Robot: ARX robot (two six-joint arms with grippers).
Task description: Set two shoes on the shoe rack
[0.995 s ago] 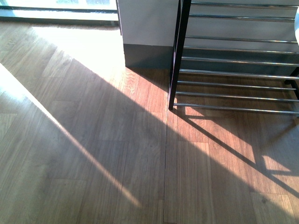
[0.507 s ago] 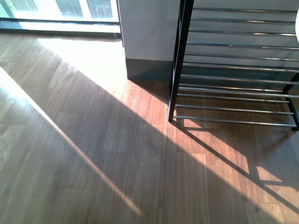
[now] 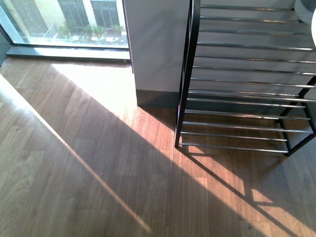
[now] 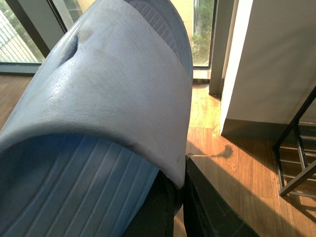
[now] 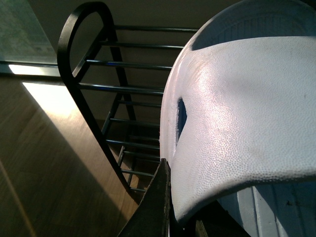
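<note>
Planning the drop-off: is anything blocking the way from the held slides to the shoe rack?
Nothing visible. The shoe rack shows bare rods, with only open wood floor before it; the blue slide and pale slide hang gripped.

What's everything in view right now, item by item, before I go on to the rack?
blue slide: one, light blue, ribbed footbed, gripped in the left claw, fills the left wrist view.
pale slide: one, whitish, gripped in the right claw, close to the rack's end.
shoe rack: one, black uprights with chrome rods, on the floor right of centre, against the wall; no shoes on the visible tiers.
wall: one, grey with a dark skirting, left of the rack.
window: one, floor-level, far left.
floor: brown wood, sunlit stripes.
left claw: dark, shut on the slide.
right claw: dark, shut on the slide.
</note>
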